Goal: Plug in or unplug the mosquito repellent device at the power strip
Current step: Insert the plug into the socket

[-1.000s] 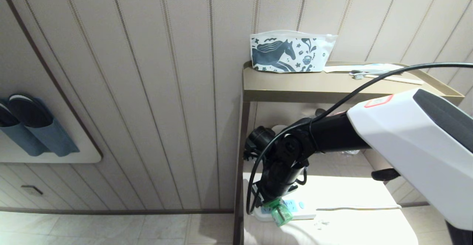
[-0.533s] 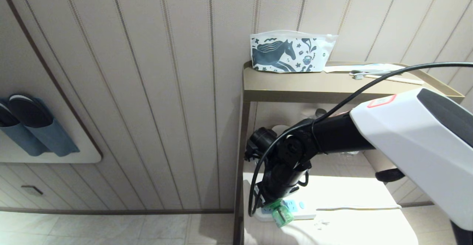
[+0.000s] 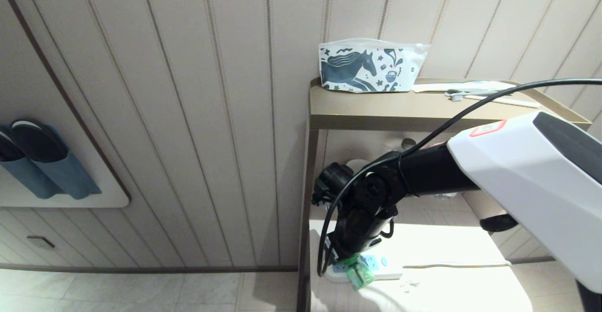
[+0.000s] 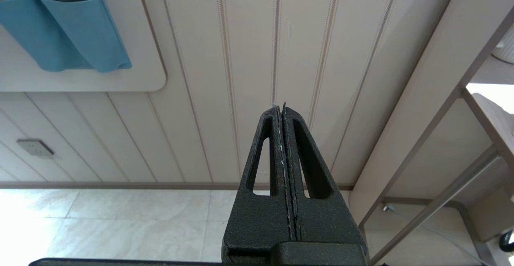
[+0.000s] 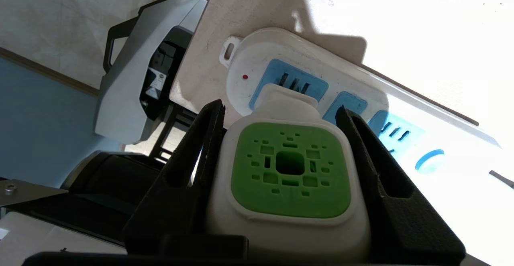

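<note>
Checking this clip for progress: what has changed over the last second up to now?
Nothing visibly changed. The right pincer still clamps the mosquito repellent device at the power strip; the left pincer stays shut, parked facing the wall.

White-shelled right arm [image 3: 526, 180] with red-edged label, black forearm, looped black cable [image 3: 329, 222]; textured black triangular left gripper [image 4: 283, 109] fingers.

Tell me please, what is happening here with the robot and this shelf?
The right gripper is shut on the mosquito repellent device, holding its white-and-green head by both sides at the end socket of the power strip, which lies on the lower shelf. Whether the pins are fully in cannot be seen. The left gripper is shut and empty, parked off to the side facing the wall.
</note>
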